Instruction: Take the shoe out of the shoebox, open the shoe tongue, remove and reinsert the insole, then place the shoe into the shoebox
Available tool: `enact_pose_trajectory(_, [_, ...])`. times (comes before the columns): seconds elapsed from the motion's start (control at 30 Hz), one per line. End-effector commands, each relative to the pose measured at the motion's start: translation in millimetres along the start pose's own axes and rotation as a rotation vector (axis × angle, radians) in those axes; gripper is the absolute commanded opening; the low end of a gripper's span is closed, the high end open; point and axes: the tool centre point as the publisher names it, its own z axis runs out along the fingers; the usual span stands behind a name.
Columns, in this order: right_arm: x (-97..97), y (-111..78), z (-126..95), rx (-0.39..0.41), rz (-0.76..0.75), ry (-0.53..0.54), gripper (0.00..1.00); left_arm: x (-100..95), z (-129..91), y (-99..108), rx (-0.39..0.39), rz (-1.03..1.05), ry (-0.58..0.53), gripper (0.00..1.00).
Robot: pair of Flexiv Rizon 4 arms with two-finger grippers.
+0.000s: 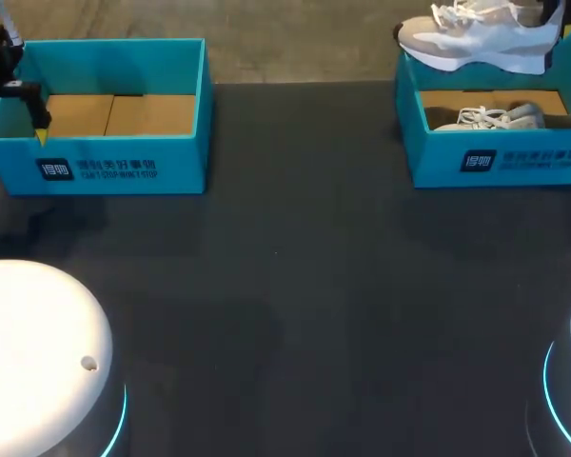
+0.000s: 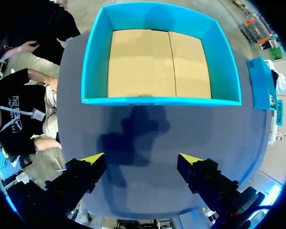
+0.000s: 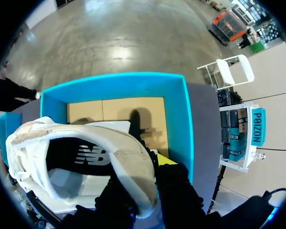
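A white and beige shoe [image 1: 476, 38] hangs above the right teal shoebox [image 1: 500, 162]. In the right wrist view my right gripper [image 3: 144, 177] is shut on the shoe [image 3: 81, 143] at its heel collar, one finger inside the opening and one outside. A second white shoe [image 1: 495, 118] lies inside that box. My left gripper [image 2: 142, 160] stands open with nothing between its fingers, over the table just short of the empty left teal shoebox [image 2: 162, 101]. In the head view the left gripper [image 1: 38, 129] is at that box's left corner.
The left shoebox [image 1: 109, 167] shows only its bare cardboard floor. Dark tabletop [image 1: 295, 276] stretches between and in front of the two boxes. The two white arm bases [image 1: 38, 352] sit at the near corners.
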Motion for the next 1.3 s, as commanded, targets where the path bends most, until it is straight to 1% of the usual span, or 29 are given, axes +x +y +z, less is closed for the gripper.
enact_pose_trajectory(0.03, [-5.2, 9.1, 4, 0.013, 0.000, 0.003, 0.00, 0.3, -1, 1, 0.000, 0.000, -0.003, 1.00])
enact_pose_trajectory(0.13, [-8.2, 16.0, 7, 0.014, -0.001, 0.002, 0.00, 0.3, -1, 1, 0.000, 0.000, -0.003, 1.00])
enact_pose_trajectory(0.2, [-9.6, 21.5, 11, 0.009, -0.008, 0.032, 0.00, 0.3, -1, 1, 0.000, 0.000, -0.003, 1.00])
enact_pose_trajectory(0.27, [-10.4, 25.5, 15, 0.012, -0.009, 0.022, 0.00, 0.3, -1, 1, 0.000, 0.000, -0.003, 1.00])
enact_pose_trajectory(0.5, [-14.0, 33.4, 22, 0.009, -0.009, 0.024, 0.00, 0.3, -1, 1, 0.000, 0.000, -0.003, 1.00])
enact_pose_trajectory(0.73, [-2.1, 27.5, 35, 0.021, -0.028, 0.026, 0.00, 0.3, -1, 1, 0.000, 0.000, -0.003, 1.00])
enact_pose_trajectory(0.87, [-1.4, 23.4, 41, 0.018, -0.025, 0.033, 0.00, 0.3, -1, 1, 0.000, 0.000, -0.003, 1.00])
enact_pose_trajectory(1.3, [-19.4, 18.8, 61, 0.027, 0.015, 0.037, 0.00, 0.3, -1, 1, 0.000, 0.000, -0.003, 1.00])
